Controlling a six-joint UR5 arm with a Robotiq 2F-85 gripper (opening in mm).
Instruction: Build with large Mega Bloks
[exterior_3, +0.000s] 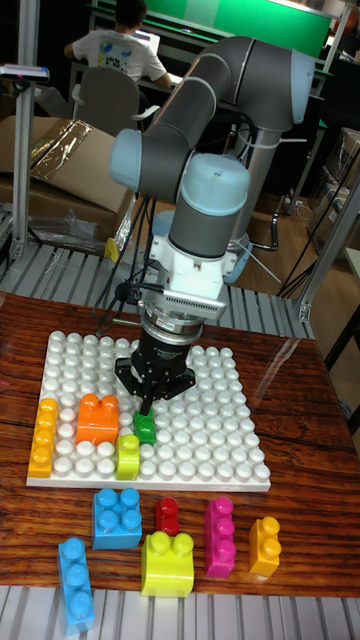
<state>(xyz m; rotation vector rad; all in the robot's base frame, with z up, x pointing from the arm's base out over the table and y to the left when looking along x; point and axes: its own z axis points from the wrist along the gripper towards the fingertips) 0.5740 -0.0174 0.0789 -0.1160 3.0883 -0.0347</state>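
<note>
A white studded baseplate (230, 420) lies on the wooden table. Standing on it are a long yellow-orange brick (43, 436) at the left edge, an orange brick (97, 417), a lime brick (127, 456) near the front edge, and a small green brick (146, 429) right of the orange one. My gripper (148, 408) points straight down over the green brick. Its dark fingers are drawn close together and touch the brick's top, while the brick sits on the plate's studs.
Loose bricks lie in front of the plate: a blue one (117, 517), a red one (167, 515), a magenta one (219, 537), an orange-yellow one (264, 546), a yellow-green one (167, 563) and a long blue one (76, 582) at the table's front edge.
</note>
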